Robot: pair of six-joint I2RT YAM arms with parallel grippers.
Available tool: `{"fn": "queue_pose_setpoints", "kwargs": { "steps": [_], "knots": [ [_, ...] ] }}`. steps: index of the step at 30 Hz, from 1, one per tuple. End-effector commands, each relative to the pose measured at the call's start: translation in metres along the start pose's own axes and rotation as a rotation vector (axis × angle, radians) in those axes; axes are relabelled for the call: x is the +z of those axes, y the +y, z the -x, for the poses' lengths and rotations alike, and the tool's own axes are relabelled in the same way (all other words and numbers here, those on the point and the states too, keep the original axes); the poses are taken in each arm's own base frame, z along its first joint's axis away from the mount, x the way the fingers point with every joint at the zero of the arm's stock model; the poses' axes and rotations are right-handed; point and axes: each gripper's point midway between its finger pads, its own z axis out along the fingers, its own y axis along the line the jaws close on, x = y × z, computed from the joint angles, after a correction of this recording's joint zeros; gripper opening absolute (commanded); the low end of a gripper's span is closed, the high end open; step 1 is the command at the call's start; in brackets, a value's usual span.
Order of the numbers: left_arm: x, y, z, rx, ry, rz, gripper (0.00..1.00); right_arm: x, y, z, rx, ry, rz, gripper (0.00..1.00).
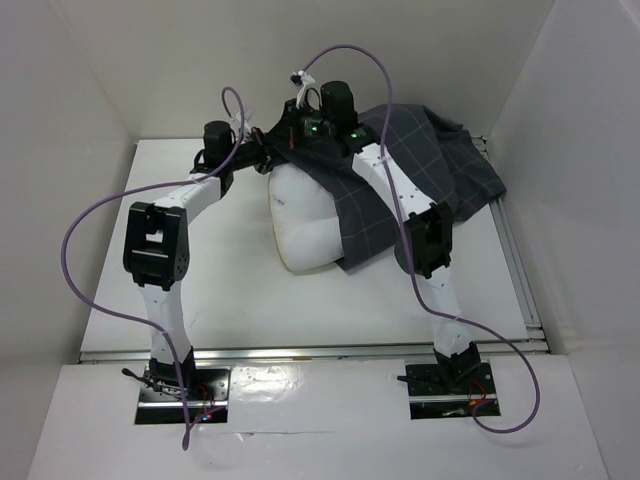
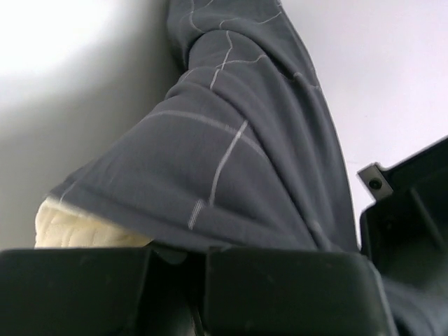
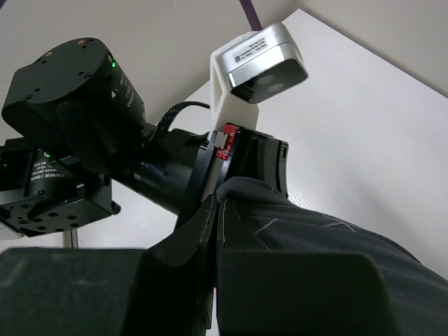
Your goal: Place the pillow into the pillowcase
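You are gripping the pillowcase (image 1: 430, 165) with both arms. Your left gripper (image 2: 199, 255) is pinching the dark checked cloth, fingers together on it. Your right gripper (image 3: 213, 241) is clamping the same cloth just beside the left one. The pillow (image 1: 300, 225) is lying in the middle of the table (image 1: 230, 290). The grippers are meeting at its 12 o'clock edge. The pillowcase is draping over its 3 o'clock side and spreading out toward 2 o'clock.

Place: we read a robotics lab cell | Evidence: we see plain white walls (image 1: 60, 100) boxing a white table (image 1: 240, 295), left arm (image 1: 155, 250) and right arm (image 1: 428, 245) bolted at its edge, loose purple cables (image 1: 345, 47)
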Motion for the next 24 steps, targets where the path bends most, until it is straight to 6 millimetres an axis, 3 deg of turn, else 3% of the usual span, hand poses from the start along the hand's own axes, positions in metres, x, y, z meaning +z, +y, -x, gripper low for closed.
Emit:
{"fn": "queue_pose_setpoints", "kwargs": {
  "steps": [1,5,9,12,14,18,24],
  "knots": [
    [0.022,-0.021,-0.013,-0.027,0.011,-0.102,0.0,0.016,0.137,0.027,-0.145,-0.073,0.368,0.0],
    [0.028,-0.016,-0.019,-0.066,0.018,-0.112,0.0,0.025,0.158,0.018,-0.18,-0.074,0.417,0.0],
    [0.035,0.001,-0.015,-0.096,-0.016,-0.086,0.0,0.029,0.173,0.009,-0.214,-0.067,0.471,0.0],
    [0.038,-0.001,-0.007,-0.091,-0.044,-0.091,0.0,0.03,0.185,0.0,-0.238,-0.051,0.521,0.0],
    [0.04,0.012,-0.003,-0.103,-0.057,-0.073,0.0,0.025,0.192,0.001,-0.268,-0.055,0.559,0.0],
    [0.044,0.007,0.004,-0.104,-0.067,-0.095,0.0,0.026,0.206,-0.012,-0.3,-0.04,0.614,0.0],
    [0.055,0.005,-0.005,-0.15,-0.058,-0.142,0.0,0.032,0.224,-0.018,-0.33,-0.059,0.662,0.0]
  ]
}}
